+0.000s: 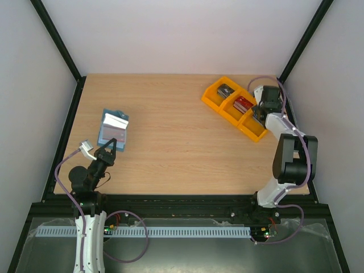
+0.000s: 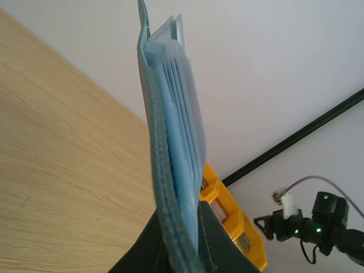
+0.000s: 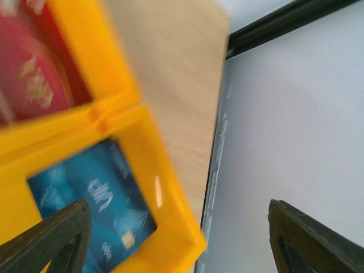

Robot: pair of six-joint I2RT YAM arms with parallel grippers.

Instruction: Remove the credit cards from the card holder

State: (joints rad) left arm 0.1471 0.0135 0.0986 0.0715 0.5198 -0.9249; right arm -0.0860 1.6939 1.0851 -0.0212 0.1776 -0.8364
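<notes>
The teal-blue card holder (image 1: pixel 113 130) lies open at the table's left. My left gripper (image 1: pixel 107 151) is shut on its near edge. In the left wrist view the card holder (image 2: pixel 170 142) stands edge-on, its light blue pockets fanned, pinched in the left gripper (image 2: pixel 185 247). Three credit cards lie in the orange tray (image 1: pixel 219 104): a dark grey one (image 1: pixel 226 91), a red one (image 1: pixel 243 103) and a blue one (image 3: pixel 94 205). My right gripper (image 1: pixel 260 115) hangs open over the tray's right end. Nothing is between the right gripper's (image 3: pixel 176 239) fingers; the blue card lies below them.
The orange tray (image 3: pixel 165 170) sits at the back right, close to the table's right edge and the black frame post (image 1: pixel 298 42). White walls enclose the table on three sides. Bare wood (image 1: pixel 176 142) lies between the card holder and the tray.
</notes>
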